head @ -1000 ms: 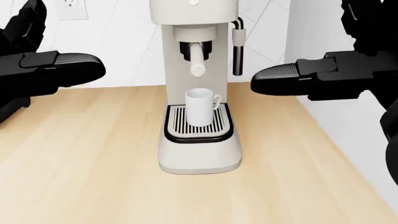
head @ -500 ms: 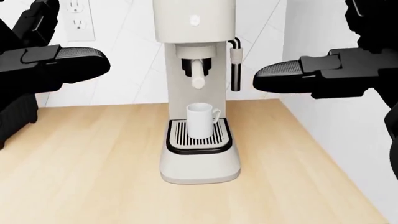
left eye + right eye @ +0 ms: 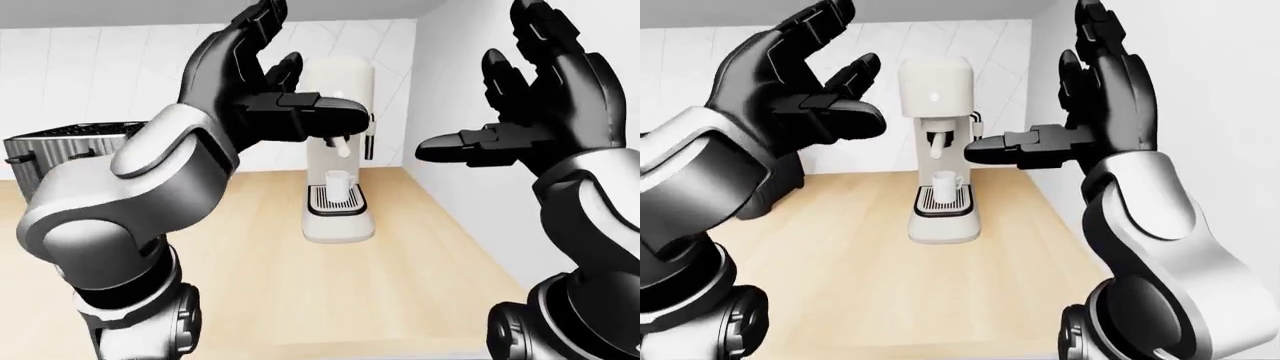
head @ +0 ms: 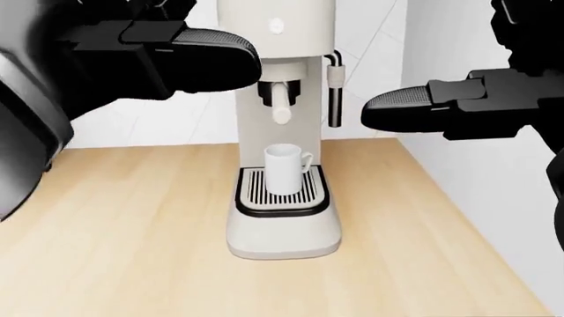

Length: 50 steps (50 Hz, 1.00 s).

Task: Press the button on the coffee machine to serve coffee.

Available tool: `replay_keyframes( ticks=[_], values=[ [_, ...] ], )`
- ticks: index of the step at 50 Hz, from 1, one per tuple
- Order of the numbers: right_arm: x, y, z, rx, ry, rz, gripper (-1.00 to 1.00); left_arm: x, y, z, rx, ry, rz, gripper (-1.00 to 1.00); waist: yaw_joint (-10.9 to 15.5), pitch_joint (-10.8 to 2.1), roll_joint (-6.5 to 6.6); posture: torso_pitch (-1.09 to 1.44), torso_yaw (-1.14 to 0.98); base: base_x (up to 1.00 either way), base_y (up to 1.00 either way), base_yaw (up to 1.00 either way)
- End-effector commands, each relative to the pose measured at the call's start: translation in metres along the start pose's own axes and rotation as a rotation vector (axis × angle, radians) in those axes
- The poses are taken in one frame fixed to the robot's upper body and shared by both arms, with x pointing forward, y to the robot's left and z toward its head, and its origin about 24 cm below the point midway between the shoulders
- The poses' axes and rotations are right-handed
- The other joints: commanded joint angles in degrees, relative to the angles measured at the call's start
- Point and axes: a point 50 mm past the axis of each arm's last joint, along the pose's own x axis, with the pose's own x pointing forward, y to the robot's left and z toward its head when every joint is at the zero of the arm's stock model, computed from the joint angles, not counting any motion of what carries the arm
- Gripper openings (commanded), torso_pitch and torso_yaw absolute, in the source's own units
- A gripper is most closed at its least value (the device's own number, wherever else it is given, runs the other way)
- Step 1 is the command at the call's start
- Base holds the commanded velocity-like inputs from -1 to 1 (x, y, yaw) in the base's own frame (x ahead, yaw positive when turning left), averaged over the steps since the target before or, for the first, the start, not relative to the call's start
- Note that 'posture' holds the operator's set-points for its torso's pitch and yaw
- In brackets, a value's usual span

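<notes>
The cream coffee machine (image 4: pixel 282 132) stands on the wooden counter (image 4: pixel 132 231) against the tiled wall. Its small round button (image 4: pixel 276 27) shows high on the upper housing. A white mug (image 4: pixel 283 170) sits on the slatted drip tray (image 4: pixel 280 201) under the spout. My left hand (image 3: pixel 840 71) is raised and open to the left of the machine; in the head view its thumb (image 4: pixel 203 59) overlaps the housing's left edge, just left of the button. My right hand (image 3: pixel 1040 86) is open to the machine's right, its thumb (image 4: pixel 414 109) level with the steam wand (image 4: pixel 334 86).
A dark boxy appliance (image 3: pixel 70 146) stands on the counter far left by the wall. A white side wall (image 4: pixel 494 211) closes the counter on the right, close to the machine. The counter's near edge (image 3: pixel 330 346) runs along the bottom of the eye views.
My left hand has swung right and up, and its thumb now covers the wall outlet and the machine's left edge. The view tilted up earlier. The right hand has stayed put.
</notes>
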Motion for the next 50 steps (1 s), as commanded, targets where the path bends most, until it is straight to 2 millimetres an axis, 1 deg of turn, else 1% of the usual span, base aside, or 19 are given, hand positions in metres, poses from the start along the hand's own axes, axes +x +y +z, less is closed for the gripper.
replay_keyframes(
  ticks=[1,8,20,26,29,44,50],
  values=[
    [0.001,-0.001,0.008,0.005,-0.049,-0.007,1.00,-0.005,-0.006,0.010,-0.008,-0.050,-0.036,1.00,0.04,0.18,-0.21,-0.72,0.00,0.00,0.00,0.00],
    [0.001,-0.001,0.009,0.006,-0.048,-0.007,1.00,-0.006,-0.017,0.004,-0.009,-0.017,-0.100,1.00,0.02,0.18,-0.32,-0.72,0.00,0.00,0.00,0.00],
    [0.000,-0.001,0.010,0.008,-0.050,-0.012,1.00,-0.006,-0.026,-0.002,-0.022,-0.003,-0.132,1.00,0.11,0.17,-0.50,-0.72,0.00,0.00,0.00,0.00],
    [0.001,-0.002,0.009,0.006,-0.051,-0.012,1.00,-0.003,-0.030,-0.006,-0.021,0.015,-0.150,1.00,0.14,0.15,-0.60,-0.72,0.00,0.00,0.00,0.00],
    [0.001,-0.002,0.010,0.006,-0.052,-0.013,1.00,0.001,-0.028,-0.010,-0.017,0.030,-0.152,1.00,0.19,0.09,-0.63,-0.72,0.00,0.00,0.00,0.00],
    [0.001,-0.002,0.010,0.005,-0.052,-0.014,1.00,0.016,-0.026,-0.011,0.010,0.090,-0.137,1.00,0.22,0.00,-0.80,-0.72,0.00,0.00,0.00,0.00],
    [0.001,-0.002,0.011,0.005,-0.052,-0.013,1.00,0.023,-0.021,-0.019,0.032,0.115,-0.134,1.00,0.19,-0.06,-0.78,-0.72,0.00,0.00,0.00,0.00]
  ],
)
